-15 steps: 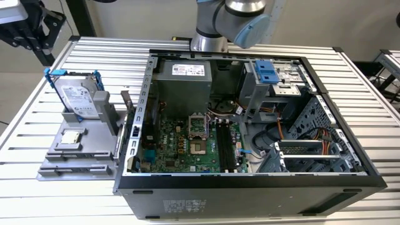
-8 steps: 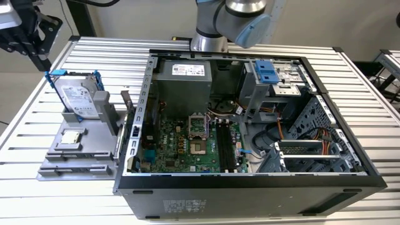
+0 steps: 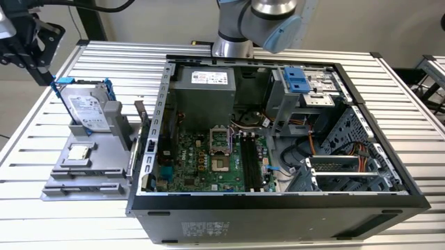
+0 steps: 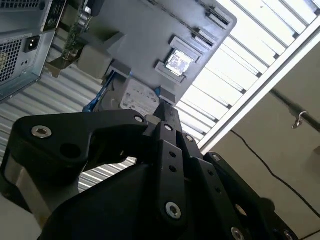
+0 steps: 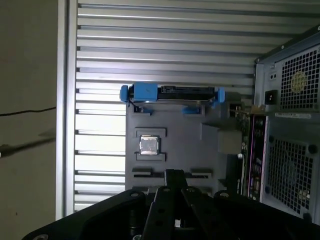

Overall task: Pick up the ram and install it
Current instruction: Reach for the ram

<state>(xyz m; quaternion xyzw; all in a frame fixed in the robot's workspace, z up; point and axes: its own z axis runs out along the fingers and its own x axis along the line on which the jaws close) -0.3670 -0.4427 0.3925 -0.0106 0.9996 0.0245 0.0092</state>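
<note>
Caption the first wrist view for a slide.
Closed gripper pointed toward the gray parts holder carrying a processor chip and blue-bracketed hard drive, beside the computer case.

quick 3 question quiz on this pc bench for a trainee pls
1. True or false: the hard drive lies flat inside the computer case.
2. The processor chip sits in: A) the motherboard socket, B) a recess of the grey tray, C) the power supply.
3. Fill in: the hand's fingers are ___ (open or shut).

Key: 1 false, it stands on edge on the grey tray, outside the computer case. 2 B. 3 shut, with nothing between them.
</note>
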